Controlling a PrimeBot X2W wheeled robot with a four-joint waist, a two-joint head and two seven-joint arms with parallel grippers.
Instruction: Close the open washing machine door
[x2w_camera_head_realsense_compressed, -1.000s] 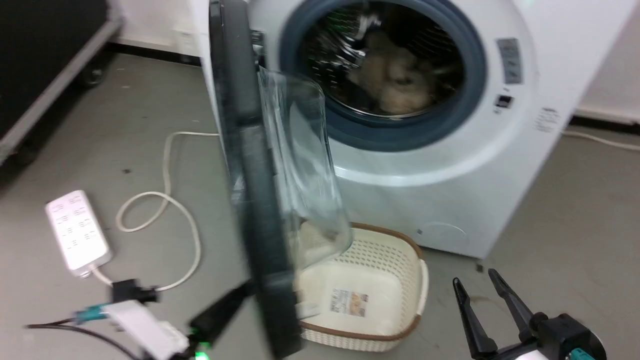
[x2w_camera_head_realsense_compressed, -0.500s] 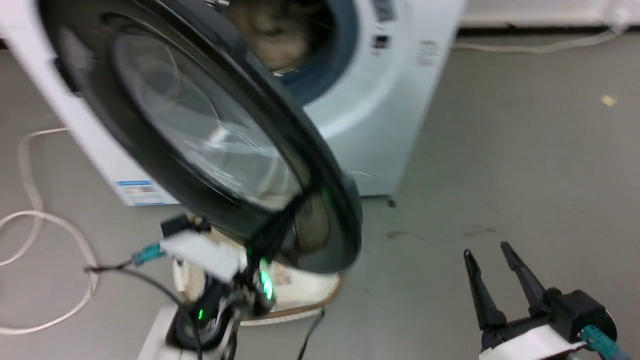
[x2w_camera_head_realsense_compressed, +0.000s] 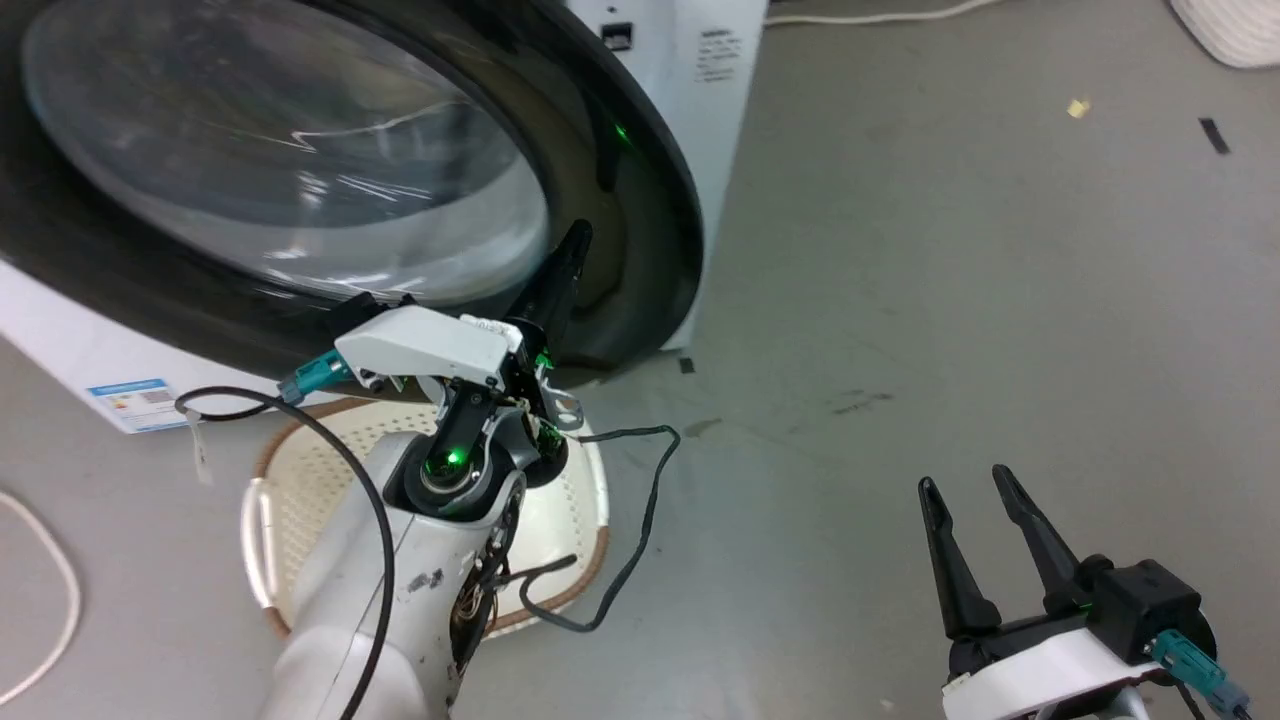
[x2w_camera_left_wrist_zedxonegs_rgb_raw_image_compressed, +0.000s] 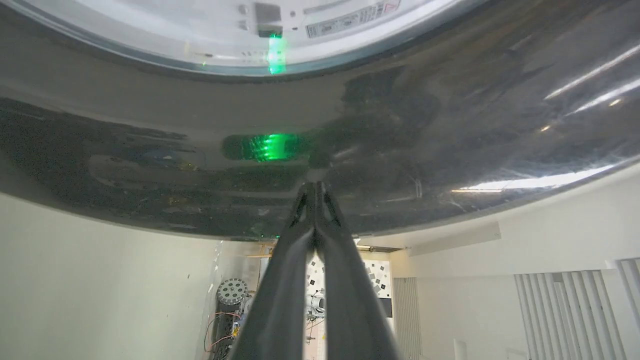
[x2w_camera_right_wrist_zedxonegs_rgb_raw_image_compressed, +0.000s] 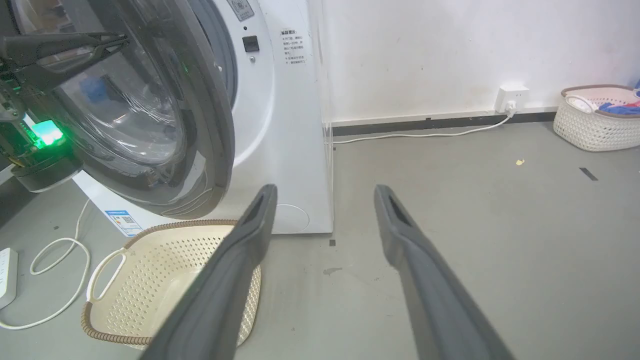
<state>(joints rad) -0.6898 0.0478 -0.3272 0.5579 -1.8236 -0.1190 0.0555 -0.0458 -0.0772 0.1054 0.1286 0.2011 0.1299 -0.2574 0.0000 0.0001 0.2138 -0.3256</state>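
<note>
Closed left gripper (x2w_camera_head_realsense_compressed: 577, 238) at the rim of the large round black door (x2w_camera_head_realsense_compressed: 640, 200) with its bulging clear glass window, not yet shut against the big white front-loading washing machine (x2w_camera_head_realsense_compressed: 725, 90).

From the head: door across the upper left, hanging over the cream perforated plastic basket (x2w_camera_head_realsense_compressed: 300, 465) on the grey floor (x2w_camera_head_realsense_compressed: 900, 250); left fingers pressed together, tips on the door's dark lower-right rim, gripping nothing; right gripper (x2w_camera_head_realsense_compressed: 962, 482) at lower right, well apart from the door, fully spread and empty. Along the left wrist: two dark fingers meeting at their tips against the glossy rim, a green light mirrored just above. Along the right wrist: a gap between door and machine front, plainly ajar; own fingers fully spread over bare floor, touching nothing; beyond, a white wall socket (x2w_camera_right_wrist_zedxonegs_rgb_raw_image_compressed: 510, 95) and a second pale woven basket (x2w_camera_right_wrist_zedxonegs_rgb_raw_image_compressed: 595, 127) holding blue cloth.
</note>
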